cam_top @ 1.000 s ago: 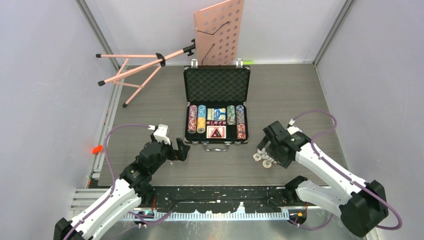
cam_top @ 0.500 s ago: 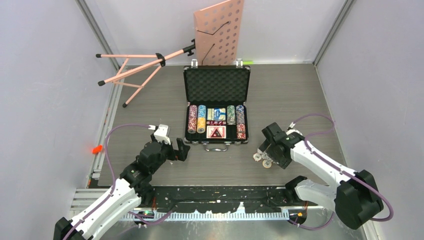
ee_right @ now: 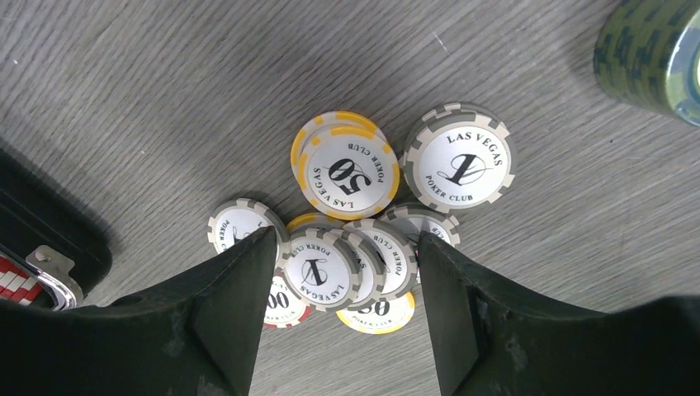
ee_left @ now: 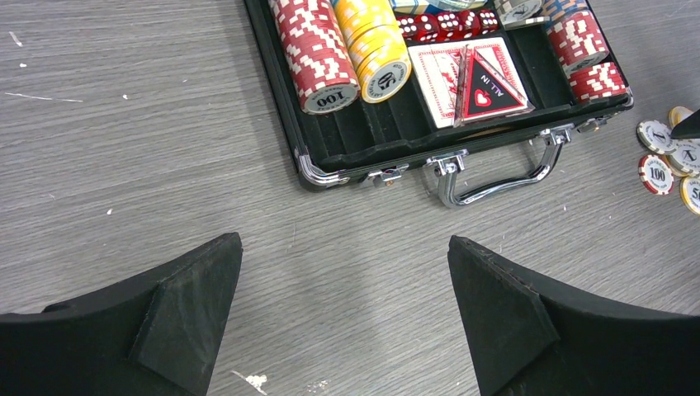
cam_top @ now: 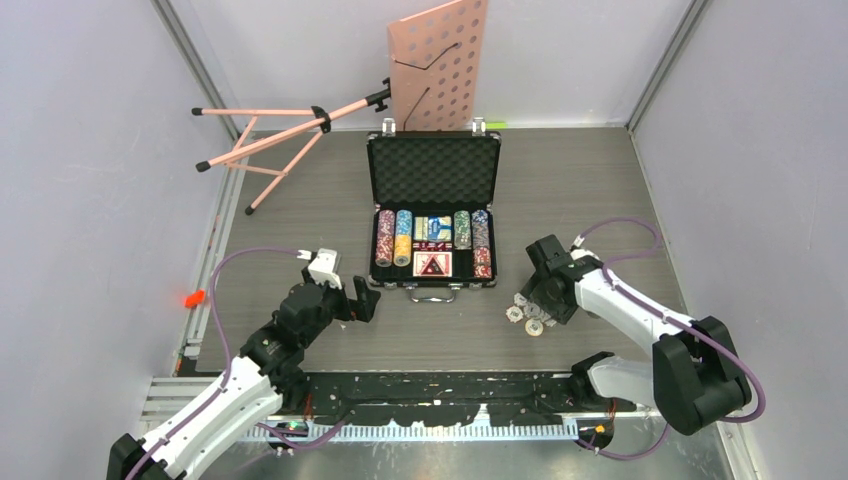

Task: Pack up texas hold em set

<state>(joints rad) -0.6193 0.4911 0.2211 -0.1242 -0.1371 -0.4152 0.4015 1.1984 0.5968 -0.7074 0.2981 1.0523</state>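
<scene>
matt, scuffed grey wood-grain table [ee_left: 124, 124]; shiny chrome handle [ee_left: 495, 191]; glossy poker chips [ee_right: 347, 169]; black dimpled foam lining [cam_top: 433, 172]

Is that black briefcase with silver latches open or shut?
Open: the black briefcase has its foam-lined lid folded back, poker chips showing inside.

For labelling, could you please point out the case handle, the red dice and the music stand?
case handle [ee_left: 498, 186], left wrist view, on the silver grip bar.
red dice [ee_left: 450, 22], left wrist view, on a die mid-row.
music stand [cam_top: 440, 65], top view, on the perforated pink plate.
</scene>
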